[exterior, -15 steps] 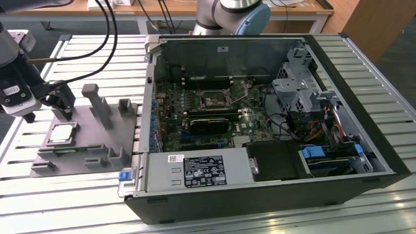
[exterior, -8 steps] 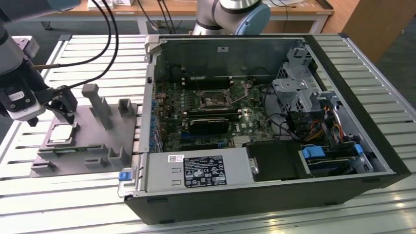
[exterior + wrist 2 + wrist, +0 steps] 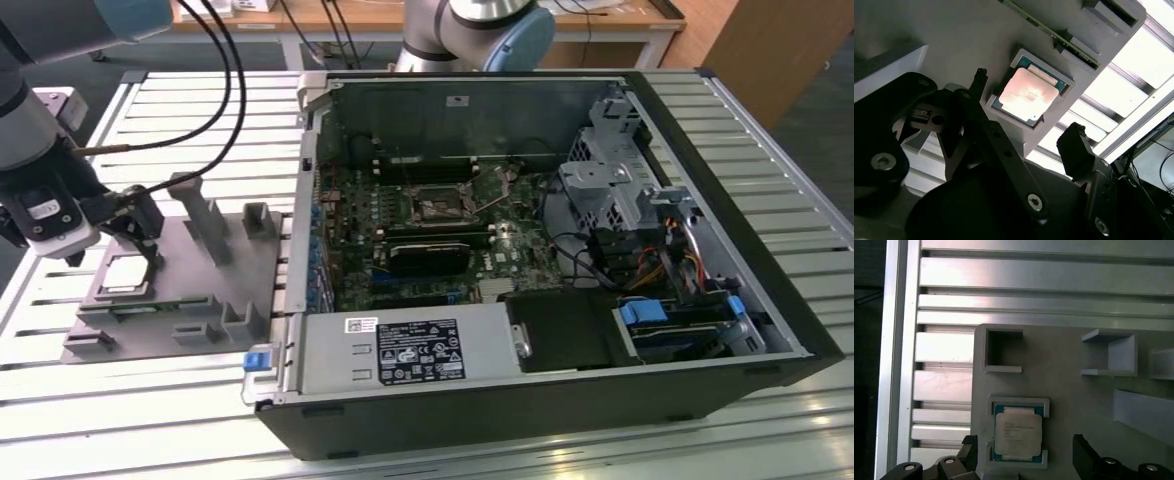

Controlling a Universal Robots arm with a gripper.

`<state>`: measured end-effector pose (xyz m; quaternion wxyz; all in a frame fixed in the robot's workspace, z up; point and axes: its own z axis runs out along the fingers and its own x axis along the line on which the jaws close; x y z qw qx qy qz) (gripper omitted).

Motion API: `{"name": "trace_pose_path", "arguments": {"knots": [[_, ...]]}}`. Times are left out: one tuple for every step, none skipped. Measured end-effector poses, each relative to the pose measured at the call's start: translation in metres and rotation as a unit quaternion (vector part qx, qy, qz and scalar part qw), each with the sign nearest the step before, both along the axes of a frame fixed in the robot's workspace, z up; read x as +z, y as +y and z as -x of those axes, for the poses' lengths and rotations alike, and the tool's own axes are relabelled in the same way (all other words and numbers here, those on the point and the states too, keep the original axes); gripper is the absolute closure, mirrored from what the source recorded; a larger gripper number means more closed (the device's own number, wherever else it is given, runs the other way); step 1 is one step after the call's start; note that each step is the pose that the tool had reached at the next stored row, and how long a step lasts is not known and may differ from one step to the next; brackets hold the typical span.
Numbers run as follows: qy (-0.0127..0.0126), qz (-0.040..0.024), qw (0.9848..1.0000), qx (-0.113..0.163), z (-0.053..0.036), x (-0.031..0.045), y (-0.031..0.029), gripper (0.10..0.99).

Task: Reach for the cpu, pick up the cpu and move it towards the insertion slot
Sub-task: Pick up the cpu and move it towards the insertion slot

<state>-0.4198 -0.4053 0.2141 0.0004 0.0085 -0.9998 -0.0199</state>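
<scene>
The cpu [image 3: 1018, 432] lies flat, metal face up, in a shallow framed recess of the grey tray [image 3: 1074, 390]. The recess is close to the tray edge that borders the bare slats of the counter [image 3: 1004, 270]. In the second wrist view the cpu [image 3: 1029, 95] shows bright under the light, with nothing touching its face.

The gripper [image 3: 1025, 450] hangs just above the cpu with its fingers [image 3: 1081, 452] apart, one on each side of the chip and clear of it. The second wrist view shows the same straddle: one dark fingertip [image 3: 1076, 147] stands off one side of the recess and the slimmer one off the opposite side.

In the exterior view the gripper [image 3: 134, 235] stands over the cpu [image 3: 123, 275] at the tray's [image 3: 200, 300] edge on the exterior view's left. One tall upright post rises from the tray just beside it.

The insertion slot [image 3: 438, 207] is well apart from the cpu. It sits on the motherboard [image 3: 387, 225] inside an open computer case [image 3: 534, 410], which rests on the slatted counter [image 3: 200, 110] to the exterior view's right of the tray.
</scene>
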Motion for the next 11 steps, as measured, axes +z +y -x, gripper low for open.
{"name": "trace_pose_path", "arguments": {"knots": [[0.0,0.0,1.0,0.0,0.0002,-0.0018,0.0,0.247],[0.0,0.0,1.0,0.0,0.0004,-0.0037,0.0,0.247],[0.0,0.0,1.0,0.0,0.0006,-0.0055,0.0,0.247],[-0.0001,-0.0001,1.0,0.0,0.0008,-0.0074,0.0,0.247],[-0.0001,-0.0001,1.0,0.0,0.0011,-0.0092,0.0,0.247],[-0.0001,-0.0002,1.0,0.0,0.0013,-0.011,0.0,0.247],[0.0,-0.0005,1.0,0.0,0.0015,-0.0127,0.0,0.247],[0.0,-0.0009,1.0,0.0,0.0017,-0.0145,0.0,0.247],[0.0,-0.0018,1.0,0.0,0.002,-0.0161,0.0,0.247],[0.0,-0.0032,1.0,0.0,0.0022,-0.0171,0.0,0.247],[0.0,-0.0046,1.0,0.0,0.0024,-0.0183,0.0001,0.247]]}}
